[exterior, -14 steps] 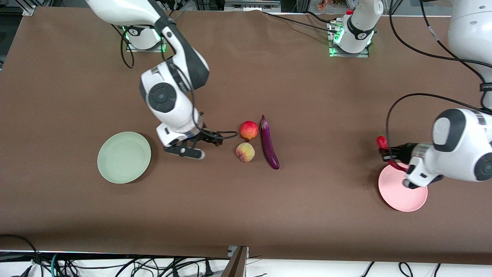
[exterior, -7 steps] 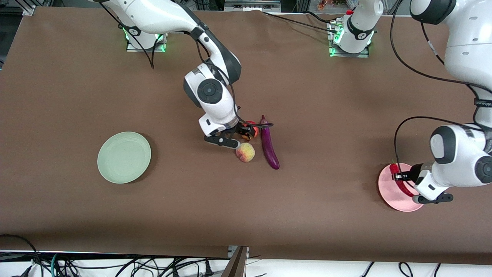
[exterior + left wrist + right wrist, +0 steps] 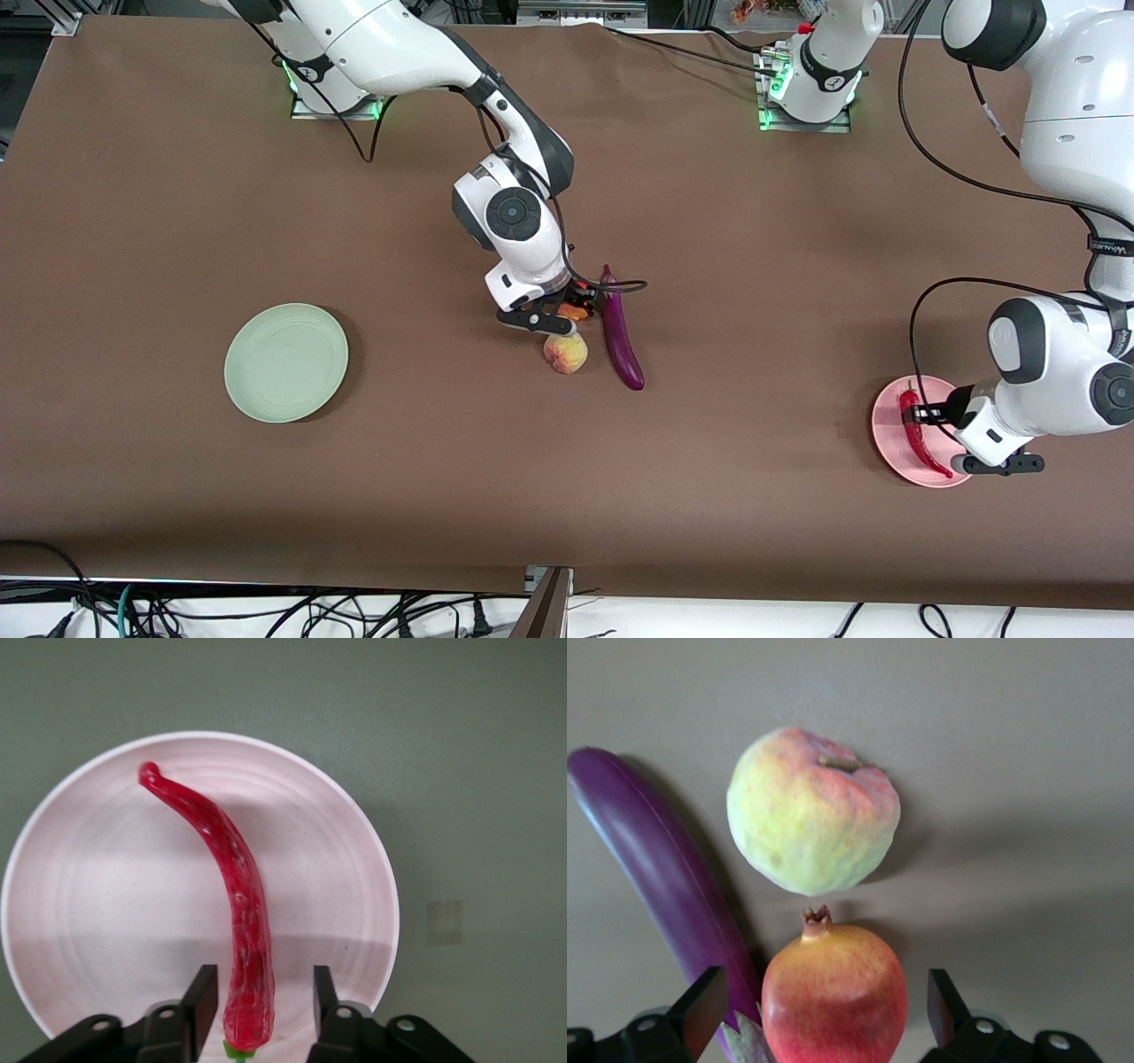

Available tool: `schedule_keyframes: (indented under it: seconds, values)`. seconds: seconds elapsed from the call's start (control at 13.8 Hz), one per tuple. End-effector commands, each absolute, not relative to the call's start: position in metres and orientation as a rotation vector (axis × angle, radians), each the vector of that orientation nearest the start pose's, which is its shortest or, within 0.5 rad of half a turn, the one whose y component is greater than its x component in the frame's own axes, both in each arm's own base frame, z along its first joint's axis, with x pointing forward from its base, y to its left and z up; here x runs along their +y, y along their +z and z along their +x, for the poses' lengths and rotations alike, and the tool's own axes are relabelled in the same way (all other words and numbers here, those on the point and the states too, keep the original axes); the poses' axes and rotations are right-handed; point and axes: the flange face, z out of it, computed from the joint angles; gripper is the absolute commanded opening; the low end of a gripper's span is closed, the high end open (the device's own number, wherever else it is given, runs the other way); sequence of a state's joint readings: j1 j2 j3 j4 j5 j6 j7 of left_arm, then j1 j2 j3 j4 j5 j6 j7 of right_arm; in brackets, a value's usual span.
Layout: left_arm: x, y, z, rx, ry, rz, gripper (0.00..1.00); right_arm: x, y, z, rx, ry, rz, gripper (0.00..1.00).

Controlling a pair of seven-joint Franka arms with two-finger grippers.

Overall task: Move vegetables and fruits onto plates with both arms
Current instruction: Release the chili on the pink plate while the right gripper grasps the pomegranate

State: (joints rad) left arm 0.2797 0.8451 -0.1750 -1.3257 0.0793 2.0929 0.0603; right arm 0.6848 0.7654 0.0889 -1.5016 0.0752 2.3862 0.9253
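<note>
Near the table's middle, the right gripper (image 3: pixel 551 316) sits low over the round red pomegranate-like fruit with yellow-orange patches (image 3: pixel 574 311), which the front view shows only as a sliver under the wrist. The right wrist view shows it whole (image 3: pixel 834 992): smooth skin, small dried crown, the black fingers (image 3: pixel 700 1010) spread wide on either side and not touching it. The same view shows the pale yellow-pink creased peach (image 3: pixel 812 811), dimpled at its stem end, just beside the pomegranate, and the long glossy purple eggplant (image 3: pixel 660 868) alongside, its greyish cap by the fruit. In the front view the peach (image 3: pixel 565 354) lies nearer the camera than the pomegranate, the eggplant (image 3: pixel 618 331) beside both toward the left arm's end.

Toward the right arm's end the matte pale mint green plate (image 3: pixel 285 362) holds nothing.

At the left arm's end, the left gripper (image 3: pixel 961 439) is low over the matte pale pink plate (image 3: pixel 890 443). The left wrist view shows faint concentric rings on the plate (image 3: pixel 97 895) and the thin curved red chili pepper (image 3: pixel 230 904), glossy and pitted, lying on it; the fingers (image 3: pixel 202 997) flank its stem end with a gap each side, released.

Against half a second ago: the right gripper has shifted farther over the pomegranate; the chili now lies free on the plate.
</note>
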Motion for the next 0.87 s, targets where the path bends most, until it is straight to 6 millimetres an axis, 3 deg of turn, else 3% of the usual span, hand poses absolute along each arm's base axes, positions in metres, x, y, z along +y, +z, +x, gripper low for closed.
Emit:
schedule_keyframes:
  seconds: [0.0, 0.22, 0.29, 0.36, 0.51, 0.65, 0.8]
  values:
    - [0.111, 0.249, 0.730, -0.049, 0.067, -3.192, 1.00, 0.509, 0.212, 0.521, 0.326, -0.003, -2.974, 1.00]
    - [0.101, 0.299, 0.729, -0.043, 0.015, -3.184, 1.00, 0.511, 0.205, 0.519, 0.314, -0.012, -2.977, 1.00]
    - [0.091, 0.314, 0.725, -0.046, 0.062, -3.183, 1.00, 0.512, 0.202, 0.518, 0.312, -0.012, -2.977, 1.00]
    - [0.068, 0.326, 0.722, -0.061, 0.113, -3.189, 1.00, 0.512, 0.201, 0.518, 0.312, -0.012, -2.977, 0.99]
    - [0.031, 0.350, 0.708, -0.171, 0.248, -3.179, 1.00, 0.513, 0.202, 0.519, 0.308, -0.025, -2.969, 0.82]
    - [-0.011, 0.366, 0.698, -0.155, 0.340, -3.188, 1.00, 0.513, 0.203, 0.520, 0.301, -0.034, -2.966, 0.58]
    - [-0.054, 0.376, 0.682, -0.139, 0.422, -3.189, 1.00, 0.512, 0.204, 0.521, 0.286, -0.044, -2.971, 0.48]
